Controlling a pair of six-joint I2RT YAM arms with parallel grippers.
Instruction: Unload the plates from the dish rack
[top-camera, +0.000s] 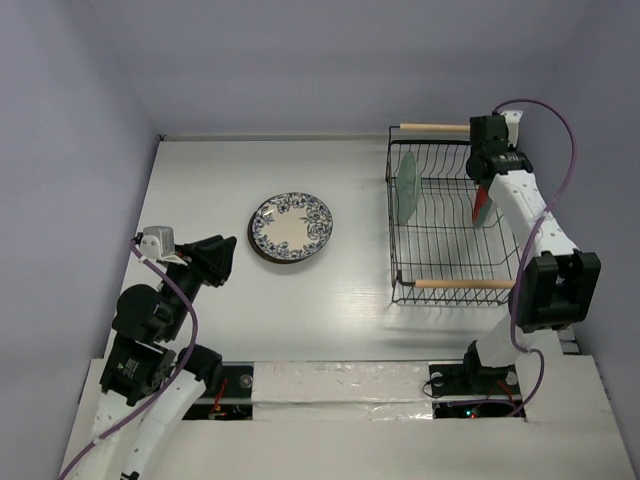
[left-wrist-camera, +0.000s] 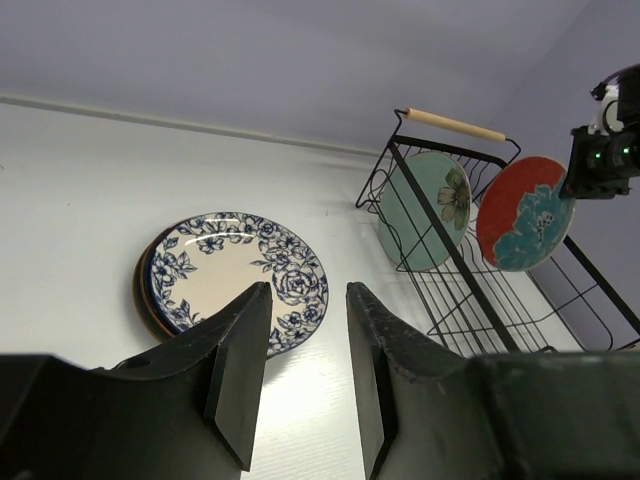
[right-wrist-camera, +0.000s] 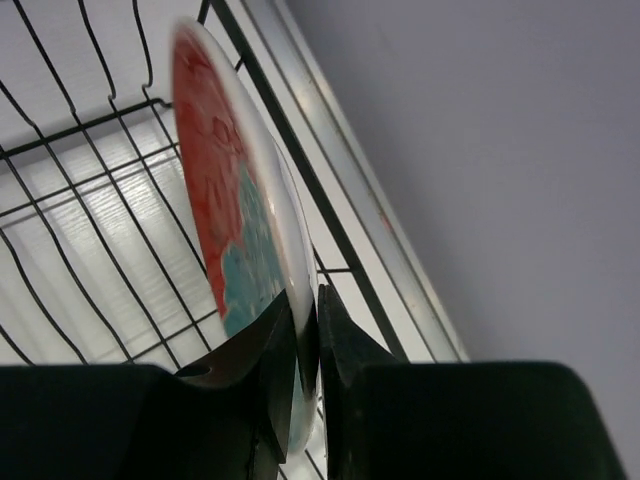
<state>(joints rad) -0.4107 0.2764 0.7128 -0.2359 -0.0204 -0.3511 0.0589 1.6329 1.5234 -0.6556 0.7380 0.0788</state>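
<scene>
Right fingers (right-wrist-camera: 262, 375) clamp the red plate (right-wrist-camera: 215, 190) by its rim, inside the rack (top-camera: 460, 284); left fingers (left-wrist-camera: 238, 360) gape, the floral plate (left-wrist-camera: 235, 265) just beyond them.

Red plate (right-wrist-camera: 215, 190), lower rim hidden between fingers (right-wrist-camera: 262, 375)

- the dish rack (top-camera: 455, 255) stands on the table (top-camera: 200, 190), at the far right;
- the stack of plates (top-camera: 290, 227) lies flat on the table, left of the rack and well apart from it;
- the left upright plate (top-camera: 406, 187) stands in the rack, by its left side;
- the right upright plate (top-camera: 482, 207) is at the rack's right side, its rim between the right gripper's (right-wrist-camera: 307, 318) fingers
</scene>
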